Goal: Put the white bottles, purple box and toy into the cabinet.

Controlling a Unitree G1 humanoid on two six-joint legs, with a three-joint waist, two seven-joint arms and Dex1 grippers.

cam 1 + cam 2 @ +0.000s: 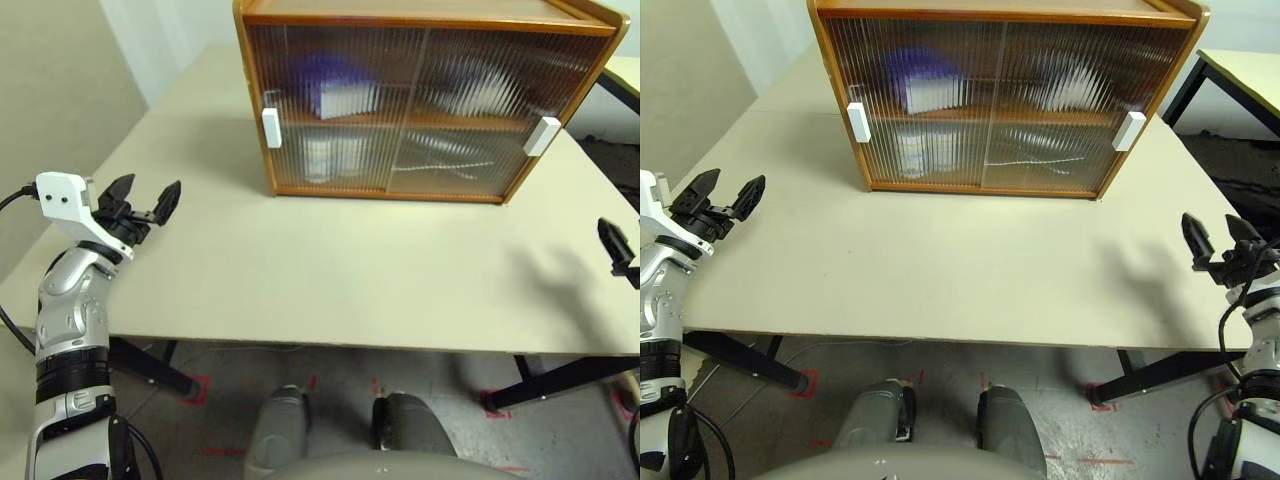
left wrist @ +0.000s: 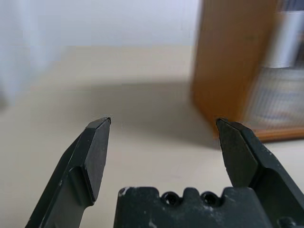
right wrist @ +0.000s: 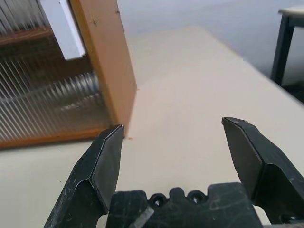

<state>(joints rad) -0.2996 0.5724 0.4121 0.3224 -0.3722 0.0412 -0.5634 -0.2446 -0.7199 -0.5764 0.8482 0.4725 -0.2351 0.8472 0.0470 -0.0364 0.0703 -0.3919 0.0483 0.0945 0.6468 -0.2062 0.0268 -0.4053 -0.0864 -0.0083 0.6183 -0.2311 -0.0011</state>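
Jaws of left gripper and right gripper stand wide, empty. Purple box and a white bottle sit inside the closed cabinet, twelve o'clock on the desk; toy indistinct; task apparently complete.

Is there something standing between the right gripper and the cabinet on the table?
Nothing visible does. Between the right gripper, fingers open, and the cabinet lies only bare table. The cabinet's two sliding doors are shut.

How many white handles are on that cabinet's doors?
2: one handle on the left door's outer edge, the other handle on the right door's outer edge, both about halfway up the cabinet.
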